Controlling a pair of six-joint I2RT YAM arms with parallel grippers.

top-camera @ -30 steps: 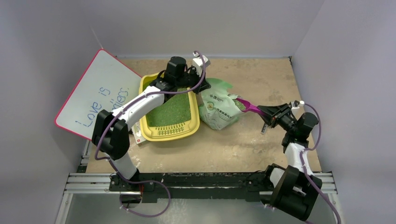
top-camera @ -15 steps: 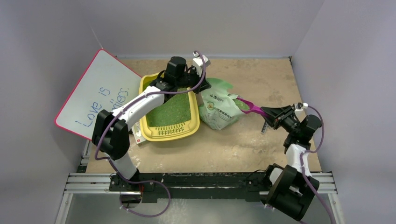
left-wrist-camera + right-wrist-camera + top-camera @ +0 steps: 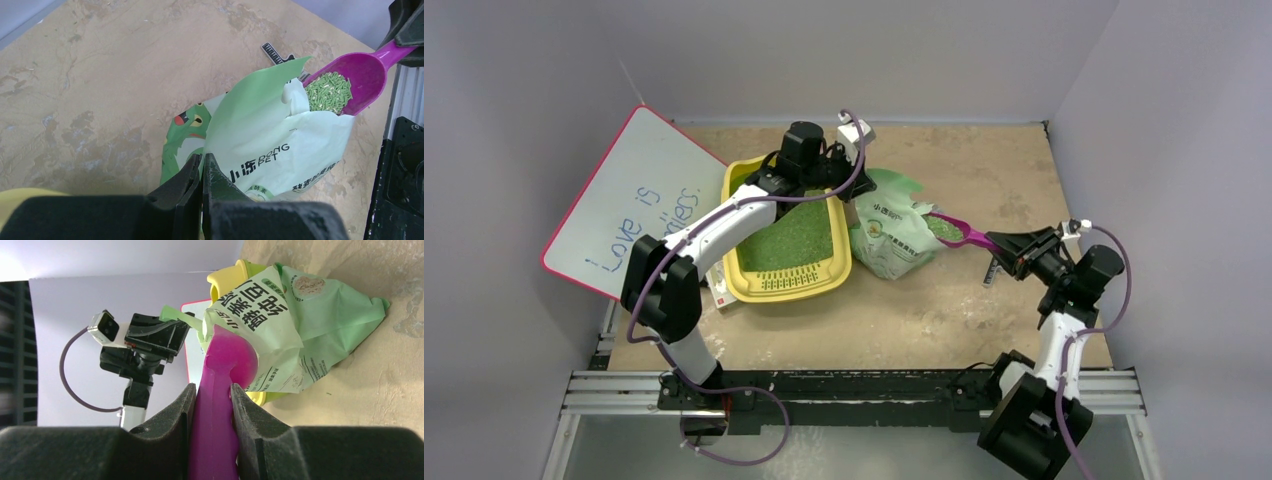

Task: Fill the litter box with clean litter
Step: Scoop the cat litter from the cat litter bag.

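Filling looks part done: litter point(image 3: 796, 240) covers the floor of the box point(image 3: 784, 285) at the far left of the worktop point(image 3: 944, 320). Left gripper point(image 3: 202, 165) pinches the bag point(image 3: 260, 150) flap. Right gripper point(image 3: 212, 395) clamps the scoop point(image 3: 350, 85), loaded at the bag mouth and not yet tipped in.

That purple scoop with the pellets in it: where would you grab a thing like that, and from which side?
Take the scoop by its handle, coming from the end away from the bowl, as the right gripper does: one finger on each side. The bowl holds litter and sits at the mouth of the bag, so probably only the handle is free.
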